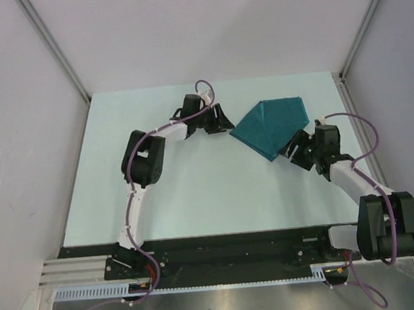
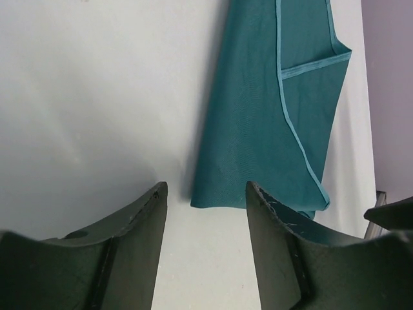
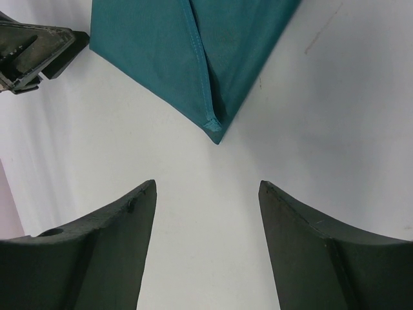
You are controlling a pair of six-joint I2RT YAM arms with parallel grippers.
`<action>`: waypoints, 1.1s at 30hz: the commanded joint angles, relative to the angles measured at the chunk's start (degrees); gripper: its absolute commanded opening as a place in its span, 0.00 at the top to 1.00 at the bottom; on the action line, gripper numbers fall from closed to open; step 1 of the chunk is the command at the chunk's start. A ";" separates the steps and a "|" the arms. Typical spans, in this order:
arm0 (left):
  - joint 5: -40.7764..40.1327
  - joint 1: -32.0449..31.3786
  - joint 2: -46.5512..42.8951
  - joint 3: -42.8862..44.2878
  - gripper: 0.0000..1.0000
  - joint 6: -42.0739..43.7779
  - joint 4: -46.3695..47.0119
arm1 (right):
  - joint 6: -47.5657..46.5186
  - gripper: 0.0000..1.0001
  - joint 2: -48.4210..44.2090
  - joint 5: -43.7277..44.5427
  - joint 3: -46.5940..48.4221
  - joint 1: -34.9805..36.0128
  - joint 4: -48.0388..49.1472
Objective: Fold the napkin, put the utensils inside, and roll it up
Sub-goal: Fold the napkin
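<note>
Left gripper point(image 2: 206, 190): jaws spread, nothing between them. It hangs low over the table point(image 1: 196, 192), tips just short of the napkin's near-left edge, with bare tabletop and a strip of cloth showing through the gap.

Right gripper point(image 3: 206, 187): jaws spread wider, also empty. It is aimed at the napkin's pointed corner point(image 3: 214, 132), which lies just ahead of the tips, close but not touching.

Napkin point(image 1: 271, 129): lies flat on the far right part of the table, between the 2 grippers. It is no longer an open square. From above it reads as an angular, kite-like patch. Both wrist views show hems crossing the top face, so at least 2 layers overlap. The layers look smooth, with no bunching visible.

Fork: not visible in any of the 3 views. I cannot tell whether it is out of frame or hidden under something.

Progress, as a judgement:
1. Folding looks started, possibly finished. The outline is irregular, so another fold or a tidy-up may be intended.
2. Placing the utensil is not done, since no metal shows on or in the cloth.
3. Rolling is not begun, as the cloth lies flat.

Roughly the first third of the task is covered, with both arms free at opposite edges of the cloth.
</note>
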 commanded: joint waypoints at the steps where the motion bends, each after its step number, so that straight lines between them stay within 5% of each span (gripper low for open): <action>1: 2.12 0.39 1.64 2.30 0.48 -1.57 -1.60 | 0.15 0.30 -1.91 -0.89 1.41 -0.20 0.85; 20: 5.55 -1.02 2.88 0.28 0.59 -3.42 0.86 | -1.17 0.28 -7.36 1.04 0.26 -0.29 -2.50; 33: 6.43 -1.02 2.61 -1.38 0.99 -5.18 5.16 | -1.96 0.28 -9.56 1.92 -0.09 -0.20 -4.78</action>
